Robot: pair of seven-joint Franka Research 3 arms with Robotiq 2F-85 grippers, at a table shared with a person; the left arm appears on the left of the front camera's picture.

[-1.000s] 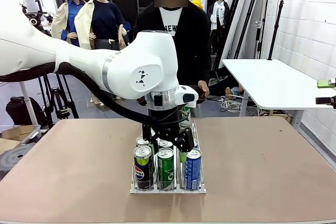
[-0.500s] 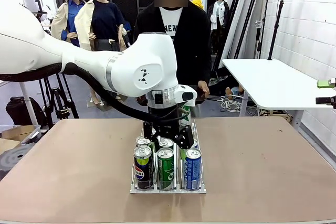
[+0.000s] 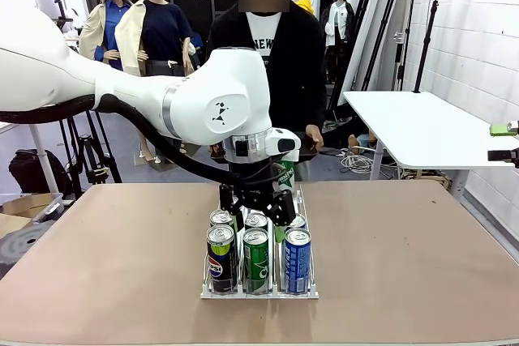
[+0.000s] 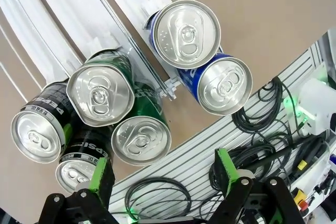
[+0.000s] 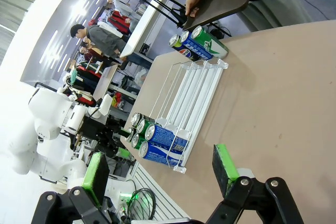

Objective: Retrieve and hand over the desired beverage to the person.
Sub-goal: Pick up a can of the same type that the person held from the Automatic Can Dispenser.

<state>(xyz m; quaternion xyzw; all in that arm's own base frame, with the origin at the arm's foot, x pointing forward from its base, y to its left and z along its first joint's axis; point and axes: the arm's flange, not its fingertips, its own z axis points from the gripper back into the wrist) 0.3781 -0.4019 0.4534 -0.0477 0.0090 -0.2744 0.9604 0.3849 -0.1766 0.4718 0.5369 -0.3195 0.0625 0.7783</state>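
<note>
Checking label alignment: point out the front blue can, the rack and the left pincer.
front blue can [image 3: 298, 263]: front view, side wall.
rack [image 3: 259, 292]: front view, front bottom edge.
left pincer [image 4: 163, 158]: left wrist view, midway between its fingertips.

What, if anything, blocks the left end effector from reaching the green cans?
Likely reachable, yes: the left end effector hangs open right above the green cans, nothing between; neighbouring Pepsi cans leave tight finger room.

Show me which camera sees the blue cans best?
The left wrist view: it looks down on both blue cans, lids clear. The front view shows one fully, the other mostly hidden behind it. The right wrist view shows them tiny.
</note>
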